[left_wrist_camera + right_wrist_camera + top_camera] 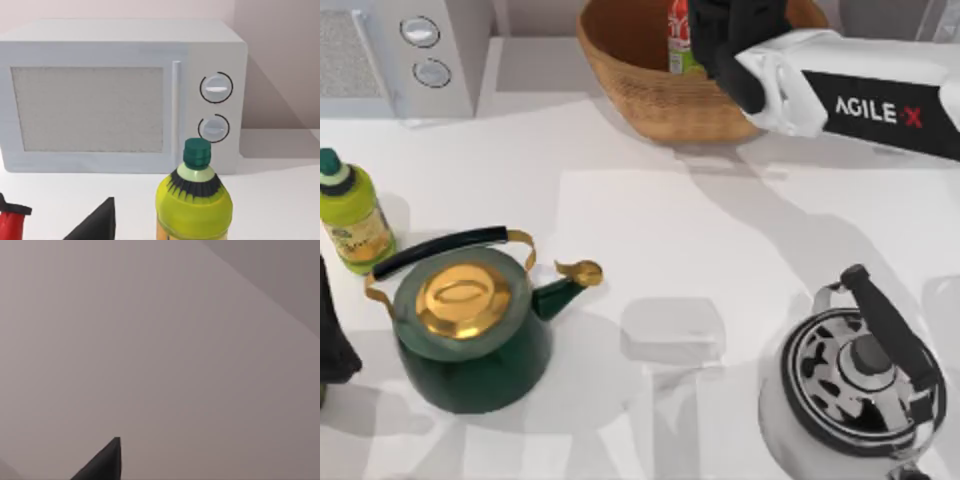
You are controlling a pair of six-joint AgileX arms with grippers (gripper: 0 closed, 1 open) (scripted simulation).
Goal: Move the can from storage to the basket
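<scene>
The can (681, 38) stood upright inside the basket (650, 105), tucked against the back part of its bowl, red top and lime-green bottom showing just beside the right hand (725, 45). So it looked like the can was already where it needed to be, or right at the point of being set down.

Handling-wise, I'd guess it was a light thin-walled drink can: stiff enough to pinch across the middle, but smooth and a bit slippery, and squeezing too hard would probably dent it. Best grip would be around the mid-body from the side, not the rim. Being tall and narrow, it could tip on the woven floor of the basket if let go crooked.

The right hand hung over the basket's right side, its dark bulk overlapping the can from the top view, and honestly I couldn't tell whether its fingers were clamped on the can or spread off it. The wrist view there gave just bare wall and one dark fingertip (102, 462).

Further out from the basket: a microwave (405, 55) to its left, a bottle (350, 215) and green kettle (470, 325) on the worktop (720, 250) in front-left, a chrome kettle (855, 395) in front-right. The left hand (332, 340) sat parked at the far left beside the green kettle.
</scene>
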